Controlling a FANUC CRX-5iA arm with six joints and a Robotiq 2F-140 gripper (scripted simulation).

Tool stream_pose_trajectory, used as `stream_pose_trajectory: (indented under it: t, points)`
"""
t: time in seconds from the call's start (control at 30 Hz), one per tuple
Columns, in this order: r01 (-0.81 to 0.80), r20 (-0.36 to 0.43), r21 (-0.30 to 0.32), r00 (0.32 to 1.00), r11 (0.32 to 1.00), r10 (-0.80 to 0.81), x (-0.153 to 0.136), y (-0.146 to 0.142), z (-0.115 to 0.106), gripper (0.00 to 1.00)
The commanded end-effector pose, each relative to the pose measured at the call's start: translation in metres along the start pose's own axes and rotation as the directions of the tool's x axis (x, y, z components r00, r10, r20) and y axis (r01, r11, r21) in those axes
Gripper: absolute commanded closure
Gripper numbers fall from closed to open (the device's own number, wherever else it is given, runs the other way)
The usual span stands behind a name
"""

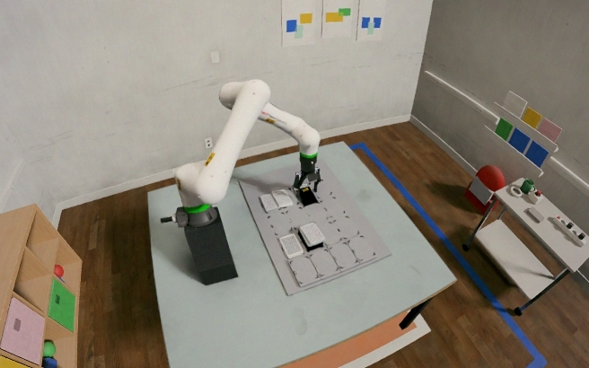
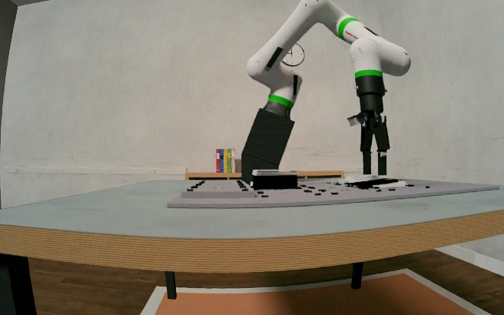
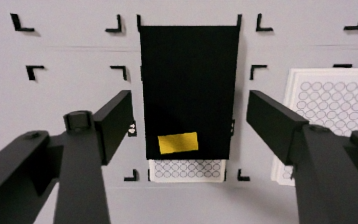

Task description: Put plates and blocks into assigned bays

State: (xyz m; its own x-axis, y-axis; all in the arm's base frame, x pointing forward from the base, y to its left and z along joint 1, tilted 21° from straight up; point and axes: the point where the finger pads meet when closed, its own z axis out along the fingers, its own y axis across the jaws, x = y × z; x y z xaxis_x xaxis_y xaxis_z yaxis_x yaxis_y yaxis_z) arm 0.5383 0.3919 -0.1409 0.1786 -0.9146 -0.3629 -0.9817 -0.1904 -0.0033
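Though I see nothing pinched yet, trouble could start at the left of my top view, where a pale plate sits close enough for a descending finger to clip. Next, my tool hovers, fingers apart, over the yellow-labelled dark piece; an off-centre grip might skew it. Rightmost, the pale-topped stack stands well apart.

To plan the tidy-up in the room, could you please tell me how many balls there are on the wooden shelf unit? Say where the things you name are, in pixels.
3: a red one (image 1: 58,271) above, a green one (image 1: 48,348) lower, a blue one below it; others may be hidden.
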Motion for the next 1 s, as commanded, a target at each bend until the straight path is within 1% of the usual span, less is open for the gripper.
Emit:
stream_pose_trajectory:
  t: [0.0,0.53,0.97]
  points:
    - [0.0,0.0,0.002,1.0,1.0,0.0,0.0,-0.001,0.0,0.3]
    - [0.0,0.0,0.002,1.0,1.0,0.0,0.0,-0.001,0.019,0.3]
    - [0.0,0.0,0.002,1.0,1.0,0.0,0.0,-0.001,0.019,0.3]
